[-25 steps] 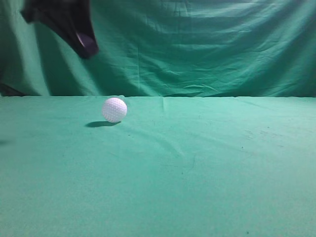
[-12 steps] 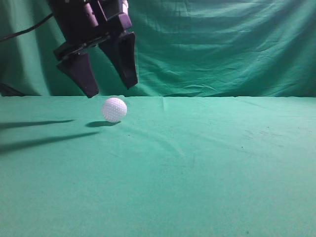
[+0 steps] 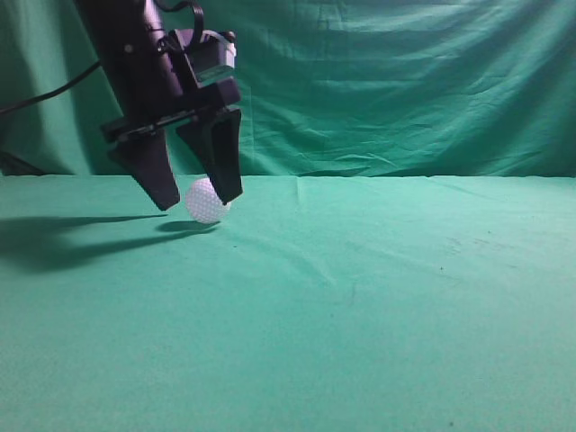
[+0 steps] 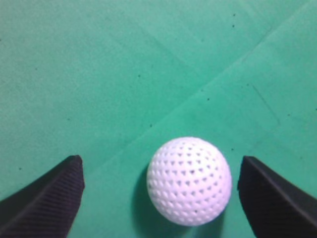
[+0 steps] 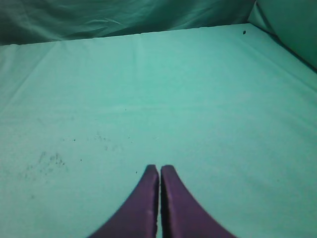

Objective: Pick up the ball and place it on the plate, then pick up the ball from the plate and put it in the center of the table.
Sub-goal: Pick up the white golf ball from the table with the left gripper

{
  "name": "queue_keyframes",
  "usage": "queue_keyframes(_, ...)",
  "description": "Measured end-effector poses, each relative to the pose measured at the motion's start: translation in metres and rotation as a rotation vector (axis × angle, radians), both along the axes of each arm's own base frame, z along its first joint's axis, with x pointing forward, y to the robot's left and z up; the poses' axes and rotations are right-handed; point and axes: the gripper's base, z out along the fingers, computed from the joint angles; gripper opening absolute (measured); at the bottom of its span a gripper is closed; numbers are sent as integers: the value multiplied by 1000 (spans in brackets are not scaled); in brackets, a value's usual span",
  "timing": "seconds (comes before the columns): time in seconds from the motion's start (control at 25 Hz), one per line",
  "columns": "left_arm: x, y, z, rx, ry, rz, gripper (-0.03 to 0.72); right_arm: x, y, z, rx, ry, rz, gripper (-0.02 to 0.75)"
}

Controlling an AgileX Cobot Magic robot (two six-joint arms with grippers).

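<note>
The white dimpled ball (image 3: 205, 202) rests on the teal-green table (image 3: 360, 297) at the far left. My left gripper (image 3: 198, 202) is open, its two black fingers down on either side of the ball without touching it. In the left wrist view the ball (image 4: 189, 181) lies between the fingertips of the left gripper (image 4: 161, 171), nearer the right one. My right gripper (image 5: 159, 171) is shut and empty above bare cloth; it does not show in the exterior view. No plate is in view.
A draped green backdrop curtain (image 3: 405, 81) hangs behind the table's far edge. The left arm's cable (image 3: 45, 94) trails off to the left. The arm's shadow falls on the cloth at the left.
My left gripper has come down from the upper left and lowered its open fingers around the ball. The ball has not moved.
</note>
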Motion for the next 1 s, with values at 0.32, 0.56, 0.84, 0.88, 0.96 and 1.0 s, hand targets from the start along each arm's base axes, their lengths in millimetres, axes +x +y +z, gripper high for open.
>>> queue_keyframes(0.32,0,-6,-2,11,-27,-19,482,0,0,0,0,0,0,0)
queue_keyframes(0.56,-2,-6,-2,27,-6,-32,315,0,0,0,0,0,0,0)
queue_keyframes(0.84,-6,-5,9,32,45,-12,315,0,0,0,0,0,0,0)
queue_keyframes(0.88,-7,-4,17,25,50,11,315,0,0,0,0,0,0,0)
queue_keyframes(0.96,-10,-2,36,15,53,47,315,0,0,0,0,0,0,0)
queue_keyframes(1.0,-13,1,46,19,48,63,315,0,0,0,0,0,0,0)
